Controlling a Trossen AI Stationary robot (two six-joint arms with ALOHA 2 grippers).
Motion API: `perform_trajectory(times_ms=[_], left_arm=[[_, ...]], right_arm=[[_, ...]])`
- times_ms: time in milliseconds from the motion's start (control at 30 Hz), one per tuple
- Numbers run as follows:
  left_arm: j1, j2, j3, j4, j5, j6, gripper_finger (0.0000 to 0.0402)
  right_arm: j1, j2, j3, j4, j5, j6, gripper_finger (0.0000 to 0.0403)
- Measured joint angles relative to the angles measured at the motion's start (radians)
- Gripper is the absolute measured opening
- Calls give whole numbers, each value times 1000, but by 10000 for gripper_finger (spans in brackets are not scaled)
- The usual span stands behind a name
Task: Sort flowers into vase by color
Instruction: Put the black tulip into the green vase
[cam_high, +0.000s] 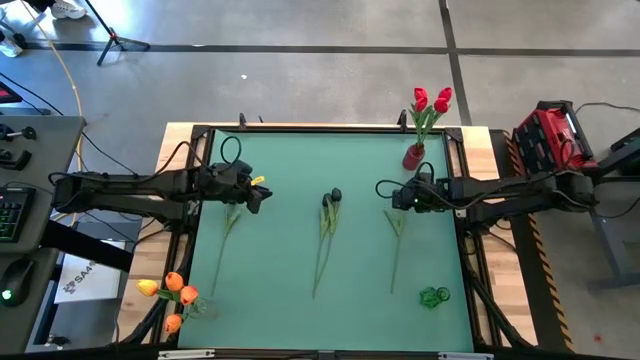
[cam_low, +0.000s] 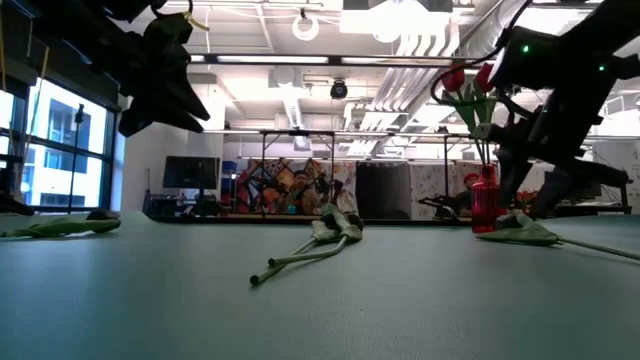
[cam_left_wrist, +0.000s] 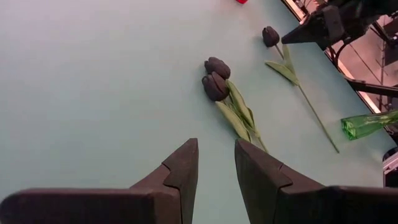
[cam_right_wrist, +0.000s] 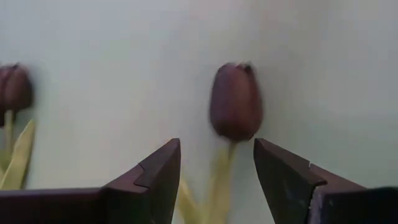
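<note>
Fingers (cam_right_wrist: 155, 180) of my right gripper (cam_right_wrist: 216, 171) stand parted, empty, above a dark tulip (cam_right_wrist: 235, 102); left gripper (cam_left_wrist: 216, 171) parted, holding nothing.

Two tulips (cam_high: 327, 215) lie mid-table, side by side — lone tulip (cam_high: 397, 222) to their right under right gripper (cam_high: 393, 197); left gripper (cam_high: 257, 194) opposite, over another stem (cam_high: 232, 220).

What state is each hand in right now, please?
Left hand: open, empty, above the table.
Right hand: open, straddling a dark tulip, not gripping it.
</note>
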Motion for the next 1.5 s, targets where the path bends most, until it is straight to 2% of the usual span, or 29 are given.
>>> perform_trajectory(times_ms=[133,333,500,700,1100,1267,1500], left_arm=[[0,0,0,-1,0,0,92],[0,0,0,-1,0,0,92],[0,0,0,-1,1,-7,92],[-2,0,0,-18,13,-7,92],[-2,0,0,-39,14,-4,92],[-2,0,0,-41,25,-8,92],[-2,0,0,-45,41,-8,92]], right_arm=[[-44,24,-9,-4,-10,-30,175],[-71,108,-9,78,-118,-94,144],[-71,179,-7,102,-137,-96,140],[-71,194,-6,108,-150,-96,132],[-72,193,-3,98,-182,-122,44],[-69,189,79,98,-237,-186,6],[-70,189,266,16,-228,-311,4]])
